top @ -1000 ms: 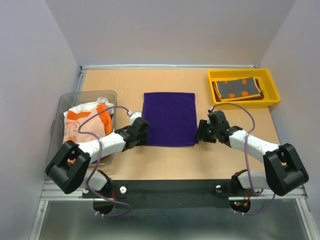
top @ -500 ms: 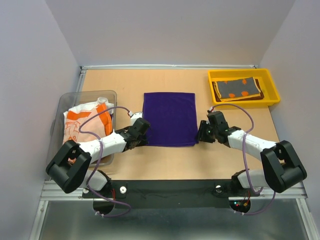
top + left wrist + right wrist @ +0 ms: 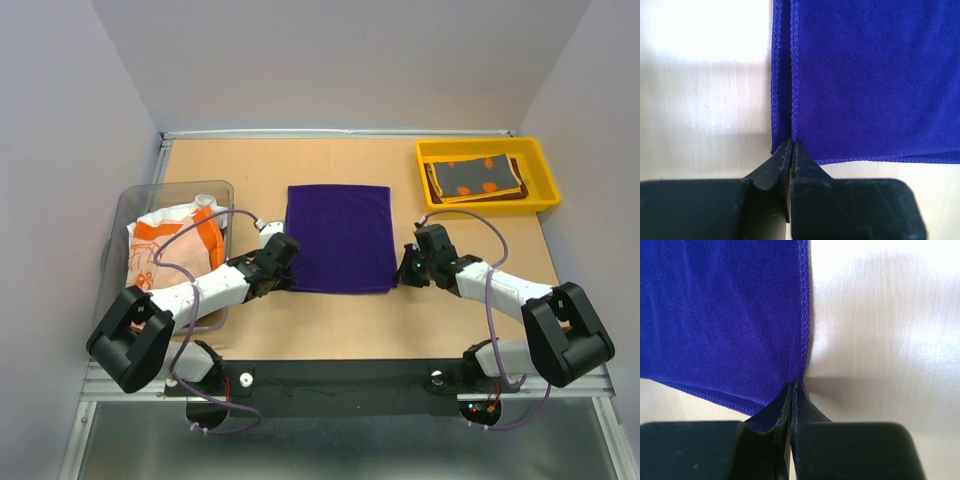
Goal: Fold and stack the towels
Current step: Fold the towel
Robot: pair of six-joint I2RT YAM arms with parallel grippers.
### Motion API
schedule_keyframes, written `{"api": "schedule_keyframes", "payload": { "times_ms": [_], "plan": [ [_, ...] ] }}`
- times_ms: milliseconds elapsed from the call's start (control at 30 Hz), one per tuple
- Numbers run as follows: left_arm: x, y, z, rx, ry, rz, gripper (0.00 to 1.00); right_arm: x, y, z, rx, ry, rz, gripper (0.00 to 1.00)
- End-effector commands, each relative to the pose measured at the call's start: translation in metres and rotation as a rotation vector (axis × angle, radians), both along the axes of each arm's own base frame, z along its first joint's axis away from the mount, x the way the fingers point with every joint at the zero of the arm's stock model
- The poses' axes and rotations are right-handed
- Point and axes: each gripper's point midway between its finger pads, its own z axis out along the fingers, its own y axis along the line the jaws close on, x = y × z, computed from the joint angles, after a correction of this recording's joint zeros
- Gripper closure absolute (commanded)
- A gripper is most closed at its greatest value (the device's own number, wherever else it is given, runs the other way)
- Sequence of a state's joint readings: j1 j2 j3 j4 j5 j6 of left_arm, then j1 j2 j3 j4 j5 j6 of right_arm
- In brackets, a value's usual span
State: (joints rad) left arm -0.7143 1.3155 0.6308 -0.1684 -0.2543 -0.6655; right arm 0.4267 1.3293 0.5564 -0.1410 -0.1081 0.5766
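A deep purple towel (image 3: 340,238) lies flat, folded into a rectangle, in the middle of the table. My left gripper (image 3: 285,264) is shut on its near left corner; in the left wrist view the closed tips (image 3: 791,145) pinch the towel's doubled edge (image 3: 865,75). My right gripper (image 3: 403,268) is shut on the near right corner; in the right wrist view the closed tips (image 3: 795,387) pinch the hem of the towel (image 3: 725,315). An orange-and-white towel (image 3: 170,245) lies crumpled in the clear bin. A folded grey towel with orange spots (image 3: 475,177) lies on a dark brown towel (image 3: 516,193) in the yellow tray.
The clear plastic bin (image 3: 130,197) stands at the left edge, beside my left arm. The yellow tray (image 3: 486,207) stands at the back right. Bare wooden table (image 3: 230,170) surrounds the purple towel. Grey walls enclose the table on three sides.
Both grippers have closed on the purple towel's near corners. The towel itself has not moved.
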Motion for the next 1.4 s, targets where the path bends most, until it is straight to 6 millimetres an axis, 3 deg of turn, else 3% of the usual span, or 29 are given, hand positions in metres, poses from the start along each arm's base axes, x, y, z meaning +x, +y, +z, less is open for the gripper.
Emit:
{"api": "schedule_keyframes", "payload": {
  "times_ms": [0, 267, 467, 867, 1100, 1200, 1333, 1367],
  "plan": [
    [0.014, -0.004, 0.032, -0.004, -0.076, 0.008, 1.00, 0.013, 0.007, 0.019, 0.027, -0.075, 0.003, 0.99],
    [0.029, -0.004, 0.053, 0.042, -0.111, 0.005, 1.00, 0.030, 0.011, 0.053, 0.025, -0.129, 0.009, 0.99],
    [0.026, 0.008, 0.054, 0.081, -0.096, 0.010, 1.00, 0.020, 0.015, 0.064, 0.060, -0.112, 0.029, 0.99],
    [0.001, 0.021, 0.008, 0.099, 0.003, 0.001, 1.00, -0.020, 0.013, 0.028, 0.077, 0.031, 0.046, 0.99],
    [-0.006, 0.019, -0.027, 0.102, 0.067, -0.003, 1.00, -0.027, 0.009, 0.006, 0.049, 0.072, 0.042, 0.99],
    [-0.007, 0.023, -0.032, 0.117, 0.073, 0.013, 1.00, -0.030, 0.011, 0.004, 0.056, 0.081, 0.051, 0.99],
    [-0.006, 0.024, -0.029, 0.115, 0.063, 0.020, 1.00, -0.034, 0.013, 0.006, 0.071, 0.078, 0.067, 0.79],
    [-0.006, 0.024, -0.027, 0.112, 0.061, 0.021, 1.00, -0.035, 0.014, 0.008, 0.077, 0.072, 0.071, 0.69]
  ]
}}
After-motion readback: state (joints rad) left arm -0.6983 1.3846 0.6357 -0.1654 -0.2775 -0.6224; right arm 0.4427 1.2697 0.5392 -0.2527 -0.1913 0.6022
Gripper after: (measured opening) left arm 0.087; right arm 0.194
